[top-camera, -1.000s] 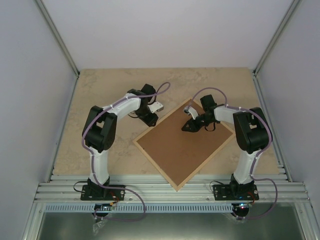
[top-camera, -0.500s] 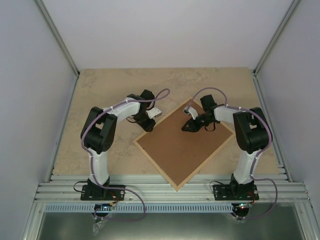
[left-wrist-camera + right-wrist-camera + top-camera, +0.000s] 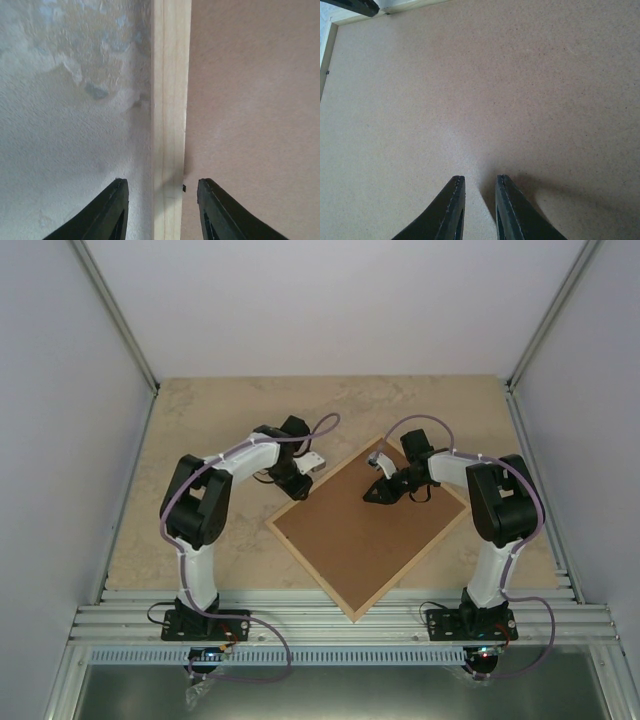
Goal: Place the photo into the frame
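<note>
The frame (image 3: 312, 574) lay face down on the table (image 3: 200, 420), turned like a diamond, and the brown backing (image 3: 370, 540) already filled it from slat to slat. The photo could not be seen in any view. If it was under the backing, then the main part of the task was probably done and only the closing of the back was left. If it was not, the backing would have to come out first. The pictures did not settle this.

The left arm reached forward and bent inward at the elbow, with the wrist tipped down over the far-left edge of the frame. The left fingers (image 3: 112, 210) stood apart, and one slat of the frame ran straight between them without touching either. The bare table was outside one finger and the backing was outside the other.

The right arm also reached forward, with its forearm folded inward and the wrist pointing down. The right fingers (image 3: 452, 205) were only a little apart, with nothing between them. Their tips were at the backing, either resting on it or just above it. I could not tell which.
</note>
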Motion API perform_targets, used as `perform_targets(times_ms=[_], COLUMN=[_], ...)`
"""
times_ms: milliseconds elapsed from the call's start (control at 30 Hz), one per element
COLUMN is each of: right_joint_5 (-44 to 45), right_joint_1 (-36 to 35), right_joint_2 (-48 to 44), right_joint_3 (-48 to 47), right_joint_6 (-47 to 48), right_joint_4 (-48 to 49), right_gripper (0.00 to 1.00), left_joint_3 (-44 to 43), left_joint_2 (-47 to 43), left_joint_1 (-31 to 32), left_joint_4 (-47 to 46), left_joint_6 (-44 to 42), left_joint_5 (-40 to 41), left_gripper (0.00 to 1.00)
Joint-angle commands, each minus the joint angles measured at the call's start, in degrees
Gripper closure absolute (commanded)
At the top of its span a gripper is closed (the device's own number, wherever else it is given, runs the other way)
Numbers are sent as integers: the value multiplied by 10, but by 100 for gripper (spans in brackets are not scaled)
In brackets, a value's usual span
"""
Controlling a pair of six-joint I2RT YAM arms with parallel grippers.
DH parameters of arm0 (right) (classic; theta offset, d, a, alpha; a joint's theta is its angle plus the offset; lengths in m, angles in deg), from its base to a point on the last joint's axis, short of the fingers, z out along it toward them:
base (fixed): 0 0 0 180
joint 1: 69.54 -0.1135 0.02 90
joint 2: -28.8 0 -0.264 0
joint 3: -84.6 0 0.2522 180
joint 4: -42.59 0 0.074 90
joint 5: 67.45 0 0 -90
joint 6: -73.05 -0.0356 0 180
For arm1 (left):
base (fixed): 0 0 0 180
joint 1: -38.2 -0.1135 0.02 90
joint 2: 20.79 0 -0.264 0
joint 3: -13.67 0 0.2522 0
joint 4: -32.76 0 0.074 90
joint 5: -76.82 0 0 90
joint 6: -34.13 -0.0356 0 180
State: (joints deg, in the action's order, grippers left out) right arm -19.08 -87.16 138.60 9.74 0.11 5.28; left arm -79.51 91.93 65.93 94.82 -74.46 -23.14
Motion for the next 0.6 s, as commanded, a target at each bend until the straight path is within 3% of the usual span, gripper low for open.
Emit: perform_targets(times_ms=[0, 567], right_joint_5=[65, 65], right_joint_1=[6, 6], right_joint_2=[24, 25], right_joint_3=[10, 12], right_joint_6=[0, -2], right_joint_4=[2, 5], right_gripper=[80, 80], left_joint_3=[-18, 9], left_joint_2=[-23, 1], left_joint_1=[-1, 6], left_joint_4=[14, -6], left_joint_6=[1, 0], left_joint_5=[-16, 37], left_gripper=[60, 63])
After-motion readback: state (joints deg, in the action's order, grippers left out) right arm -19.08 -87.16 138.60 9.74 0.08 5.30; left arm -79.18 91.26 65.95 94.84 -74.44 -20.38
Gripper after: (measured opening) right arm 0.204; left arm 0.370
